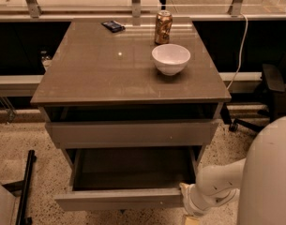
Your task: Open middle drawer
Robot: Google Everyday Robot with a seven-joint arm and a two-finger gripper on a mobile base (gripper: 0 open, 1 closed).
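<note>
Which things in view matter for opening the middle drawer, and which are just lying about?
For the job: middle drawer, pulled out; gripper, at the right end of its front panel.

Lying about: white bowl, drink can, dark packet, all on the cabinet top.

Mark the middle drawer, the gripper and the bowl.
middle drawer [119,199], camera view, middle of its front panel
gripper [185,189], camera view, its tip by the drawer's right front corner
bowl [170,55], camera view, its inner wall
</note>
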